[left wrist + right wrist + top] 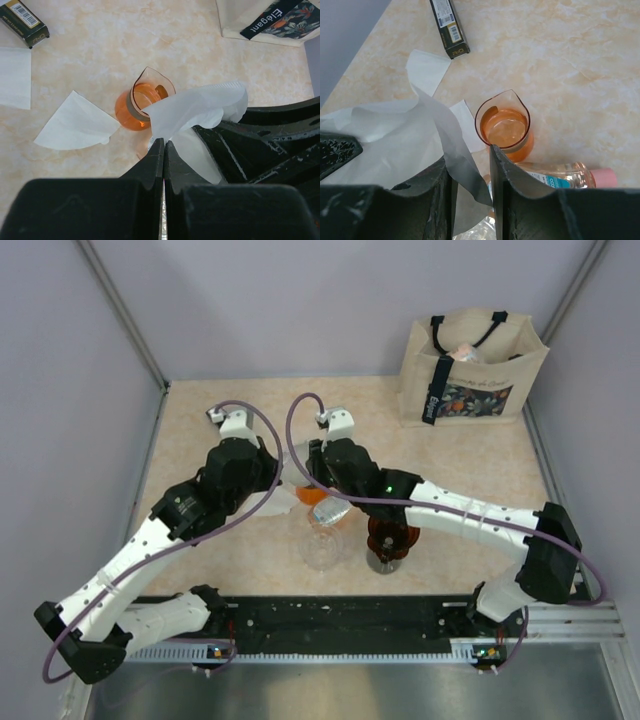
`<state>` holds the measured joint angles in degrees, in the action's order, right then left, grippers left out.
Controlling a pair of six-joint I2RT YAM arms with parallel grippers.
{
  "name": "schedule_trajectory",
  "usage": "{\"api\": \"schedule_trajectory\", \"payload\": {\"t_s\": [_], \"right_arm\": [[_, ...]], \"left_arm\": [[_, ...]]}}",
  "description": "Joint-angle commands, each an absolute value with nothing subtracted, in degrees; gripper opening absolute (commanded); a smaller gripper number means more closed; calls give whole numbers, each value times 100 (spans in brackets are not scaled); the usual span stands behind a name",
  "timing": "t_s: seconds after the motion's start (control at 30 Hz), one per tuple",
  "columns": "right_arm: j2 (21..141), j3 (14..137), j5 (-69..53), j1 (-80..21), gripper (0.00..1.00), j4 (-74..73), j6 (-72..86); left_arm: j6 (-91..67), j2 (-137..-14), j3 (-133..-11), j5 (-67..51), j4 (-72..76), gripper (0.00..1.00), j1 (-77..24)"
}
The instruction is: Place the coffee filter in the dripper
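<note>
My left gripper is shut on the near edge of a crumpled white coffee filter and holds it above the table. My right gripper is open. A fold of the same filter hangs between its fingers, against the left one. Both grippers meet over the middle of the table, just above a glass of orange liquid. The amber-brown dripper stands to the right of them, under the right arm. It is out of both wrist views.
A clear glass cup stands left of the dripper. A small bottle with a pink cap lies by the orange glass. Spare filters and a dark box lie on the table. A tote bag stands at the back right.
</note>
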<state>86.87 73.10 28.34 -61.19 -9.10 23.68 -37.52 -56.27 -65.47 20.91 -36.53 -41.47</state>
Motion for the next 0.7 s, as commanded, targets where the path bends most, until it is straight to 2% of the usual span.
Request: {"api": "schedule_trajectory", "payload": {"t_s": [0.0,0.67], "right_arm": [[8446,7181,2058,-5862,30,-607,2496],[8077,6855,1758,-5854,25,-651,2145]], "left_arm": [[-3490,-5704,-6724,2022,-3507,0,-4175],[-3516,-5432,-6653,2303,-3665,0,-4184]]}}
